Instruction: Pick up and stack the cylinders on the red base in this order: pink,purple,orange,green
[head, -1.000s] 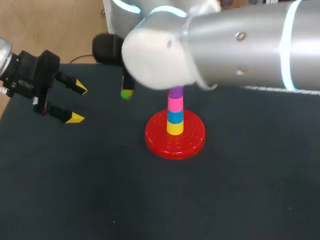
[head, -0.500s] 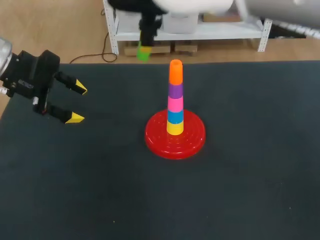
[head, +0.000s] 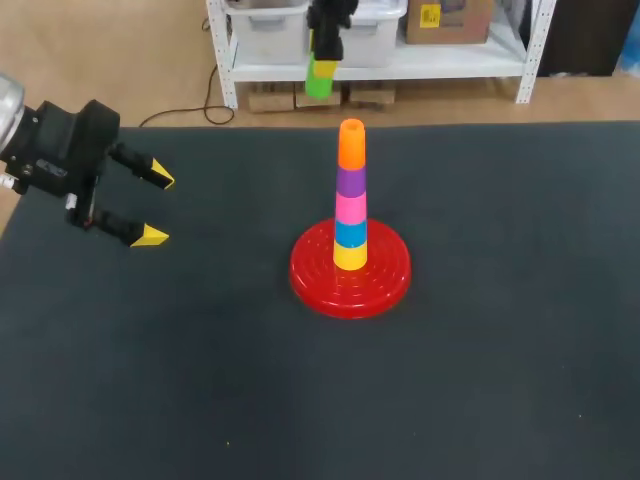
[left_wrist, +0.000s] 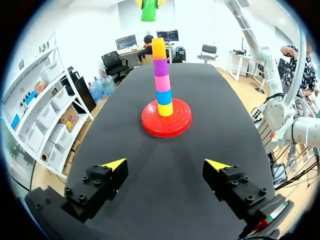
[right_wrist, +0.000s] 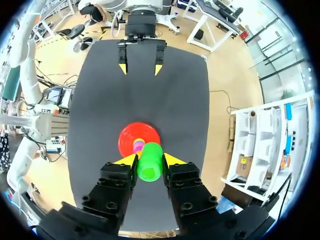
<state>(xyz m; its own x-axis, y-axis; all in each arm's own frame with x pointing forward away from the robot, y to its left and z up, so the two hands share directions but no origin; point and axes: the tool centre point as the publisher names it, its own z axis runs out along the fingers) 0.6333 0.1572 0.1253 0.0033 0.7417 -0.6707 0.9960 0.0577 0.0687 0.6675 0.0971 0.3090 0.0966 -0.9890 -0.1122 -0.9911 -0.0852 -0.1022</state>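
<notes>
The right claw (right_wrist: 150, 159) pinches the green cylinder (head: 319, 82) between its two yellow tips and holds it in the air, high above the worktop (head: 480, 380). In the right wrist view the green cylinder hangs over the red base (head: 312, 278) and covers part of it. On the middle of the base stands an upright stack, from the bottom: yellow cylinder (head: 350, 257), blue cylinder (head: 350, 233), pink cylinder (head: 350, 208), purple cylinder (head: 350, 181), and orange cylinder (head: 351, 145) on top. The green cylinder touches none of them. The left claw (head: 157, 208) sits over the worktop's left side, well apart from the base, with its fingers spread wide and pointing toward the stack
</notes>
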